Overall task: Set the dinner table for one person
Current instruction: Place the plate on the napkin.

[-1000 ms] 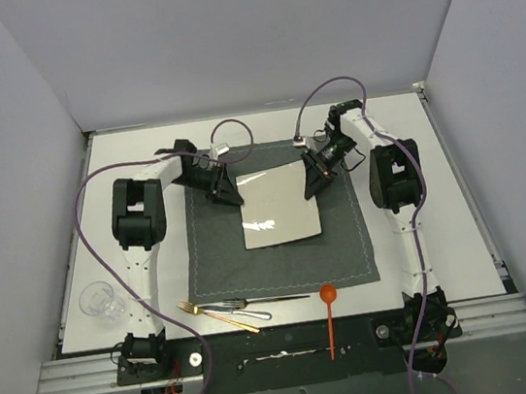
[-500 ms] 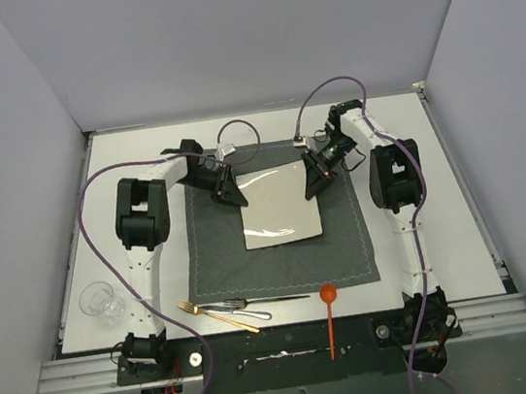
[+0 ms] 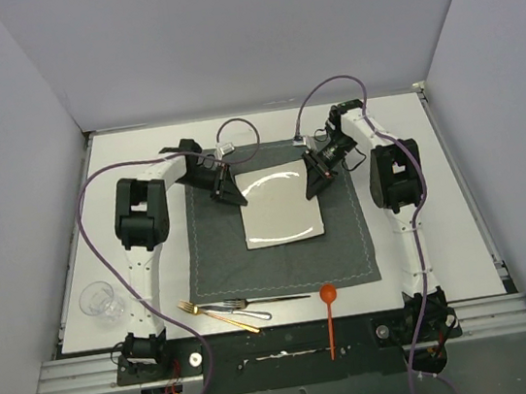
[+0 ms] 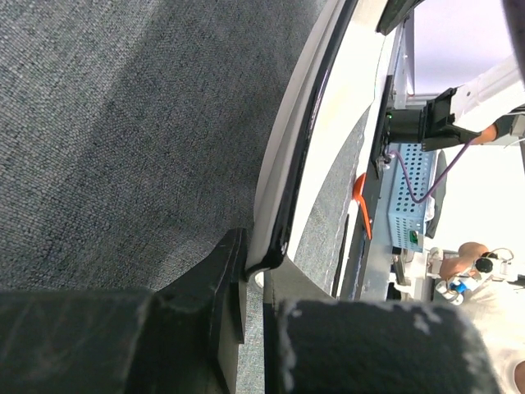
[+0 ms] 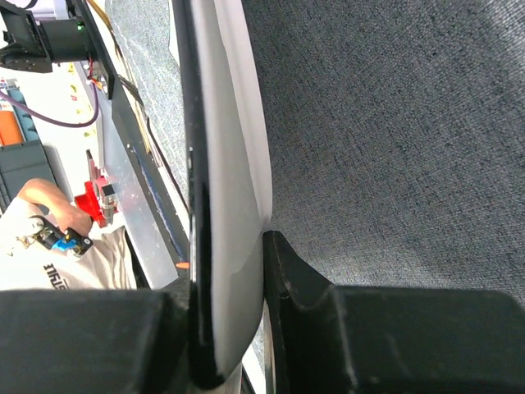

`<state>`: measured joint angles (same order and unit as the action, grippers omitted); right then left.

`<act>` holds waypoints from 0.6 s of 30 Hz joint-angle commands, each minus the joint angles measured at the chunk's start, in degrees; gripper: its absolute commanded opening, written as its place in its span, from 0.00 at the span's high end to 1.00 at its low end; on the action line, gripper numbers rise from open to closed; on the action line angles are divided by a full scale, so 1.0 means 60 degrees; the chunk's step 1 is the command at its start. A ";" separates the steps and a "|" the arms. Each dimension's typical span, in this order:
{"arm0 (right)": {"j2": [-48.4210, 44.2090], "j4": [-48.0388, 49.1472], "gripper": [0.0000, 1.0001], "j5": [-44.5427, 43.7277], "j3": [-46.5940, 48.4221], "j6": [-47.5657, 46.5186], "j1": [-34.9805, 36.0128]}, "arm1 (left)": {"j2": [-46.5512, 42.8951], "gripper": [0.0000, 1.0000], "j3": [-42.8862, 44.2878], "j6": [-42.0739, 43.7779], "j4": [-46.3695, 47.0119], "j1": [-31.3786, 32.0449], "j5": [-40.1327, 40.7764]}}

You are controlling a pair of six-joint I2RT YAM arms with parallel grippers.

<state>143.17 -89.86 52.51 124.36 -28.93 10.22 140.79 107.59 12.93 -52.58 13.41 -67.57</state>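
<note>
A square off-white plate (image 3: 279,206) is held up over the dark grey placemat (image 3: 282,265), which lies on the white dinner table (image 3: 462,218). My left gripper (image 3: 233,198) is at the plate's far left corner, shut on it. In the left wrist view the plate's dark rim (image 4: 305,144) runs in between the two fingers of the left gripper (image 4: 256,264). At the far right corner my right gripper (image 3: 313,188) is shut on the plate. In the right wrist view the plate (image 5: 223,123) stands edge-on, squeezed in the right gripper (image 5: 231,275).
Along the near edge lie a gold fork (image 3: 217,315), a silver fork and knife (image 3: 263,301) and an orange spoon (image 3: 329,313). A clear glass (image 3: 98,301) stands at the near left. Grey walls enclose the table on three sides.
My left gripper moved right to the plate's far left corner and closed on it. The plate turned slightly and is now held squarer over the placemat. The right gripper kept its grip.
</note>
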 commanded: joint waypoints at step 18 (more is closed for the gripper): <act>-0.0822 -0.0807 1.00 0.1671 -0.0379 -0.0351 0.0232 | -0.0588 1.00 0.3283 0.1429 -0.3634 0.0483 0.0866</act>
<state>143.13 -89.30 57.12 123.74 -32.18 10.07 140.79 120.27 18.79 -68.51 13.67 -60.88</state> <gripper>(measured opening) 0.113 0.061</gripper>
